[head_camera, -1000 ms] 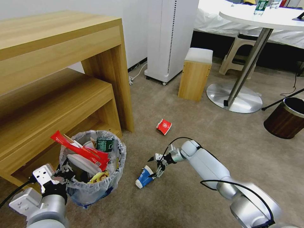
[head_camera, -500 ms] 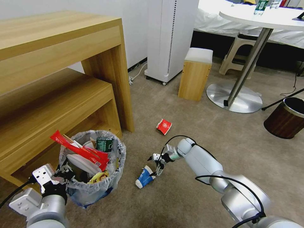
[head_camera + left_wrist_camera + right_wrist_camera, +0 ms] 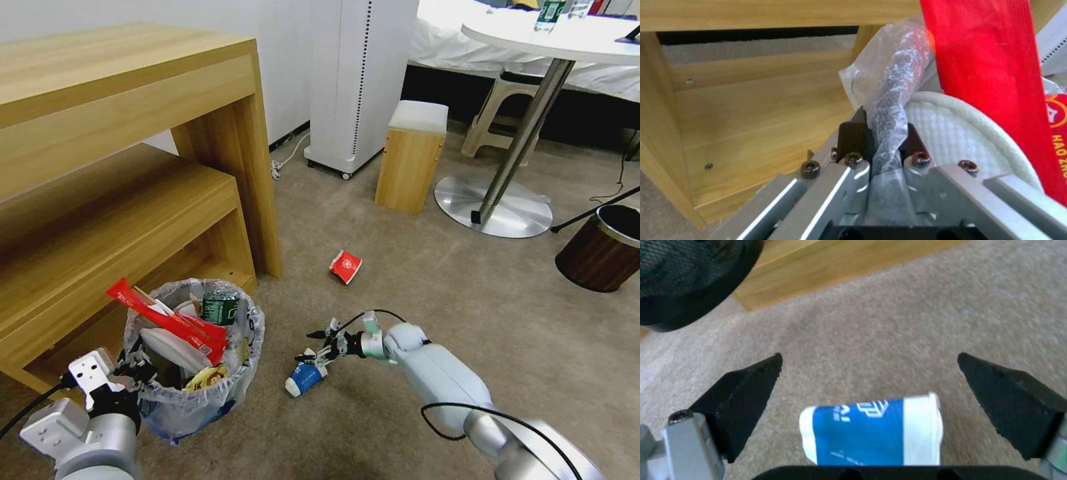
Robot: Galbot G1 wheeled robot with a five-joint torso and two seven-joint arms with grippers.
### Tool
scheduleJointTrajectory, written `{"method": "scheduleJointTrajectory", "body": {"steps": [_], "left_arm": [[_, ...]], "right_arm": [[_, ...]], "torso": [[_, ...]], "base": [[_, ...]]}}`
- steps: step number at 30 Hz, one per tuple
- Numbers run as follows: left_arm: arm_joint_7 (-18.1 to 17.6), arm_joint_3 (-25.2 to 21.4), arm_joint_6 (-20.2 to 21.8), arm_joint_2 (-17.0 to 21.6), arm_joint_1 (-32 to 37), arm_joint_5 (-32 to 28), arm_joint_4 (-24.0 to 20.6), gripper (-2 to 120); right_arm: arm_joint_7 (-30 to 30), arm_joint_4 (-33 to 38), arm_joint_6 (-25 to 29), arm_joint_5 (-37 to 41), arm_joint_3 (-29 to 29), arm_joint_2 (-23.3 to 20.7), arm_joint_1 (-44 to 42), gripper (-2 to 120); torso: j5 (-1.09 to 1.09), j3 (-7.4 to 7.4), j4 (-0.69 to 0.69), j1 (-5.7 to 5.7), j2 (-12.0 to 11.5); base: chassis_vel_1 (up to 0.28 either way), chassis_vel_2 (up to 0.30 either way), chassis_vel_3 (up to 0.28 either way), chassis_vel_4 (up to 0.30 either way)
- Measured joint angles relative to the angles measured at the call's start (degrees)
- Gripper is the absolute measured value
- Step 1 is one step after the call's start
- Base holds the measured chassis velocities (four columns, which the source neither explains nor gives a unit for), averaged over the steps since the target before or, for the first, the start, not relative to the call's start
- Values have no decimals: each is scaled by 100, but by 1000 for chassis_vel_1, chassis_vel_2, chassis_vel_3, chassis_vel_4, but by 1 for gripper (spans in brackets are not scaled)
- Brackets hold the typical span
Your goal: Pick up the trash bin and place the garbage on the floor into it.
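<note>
Lying on its side on the floor (image 3: 400, 280), the blue paper cup (image 3: 305, 377) sits between the widely spread fingers of the right tool (image 3: 313, 345). The left tool (image 3: 130, 365) pinches the bagged rim of the trash bin (image 3: 237, 373), which sits stuffed beside the wooden worktop (image 3: 133, 87). A red cup (image 3: 345, 266) lies farther off.

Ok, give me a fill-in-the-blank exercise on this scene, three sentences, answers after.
1. The right gripper is spread open around the ____ paper cup lying on the floor.
2. The left gripper is clamped on the trash bin's plastic ____.
3. A ____ paper cup lies farther off on the carpet.

Missing words: blue; bag; red
</note>
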Motion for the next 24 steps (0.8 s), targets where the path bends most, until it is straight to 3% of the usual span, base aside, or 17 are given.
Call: {"method": "scheduleJointTrajectory", "body": {"steps": [24], "left_arm": [[7, 8, 16, -2, -139, -6, 12, 2]], "right_arm": [[-67, -717, 121, -684, 453, 382, -62, 100]], "torso": [[-1, 1, 1, 0, 0]], "base": [[0, 0, 0, 0]]}}
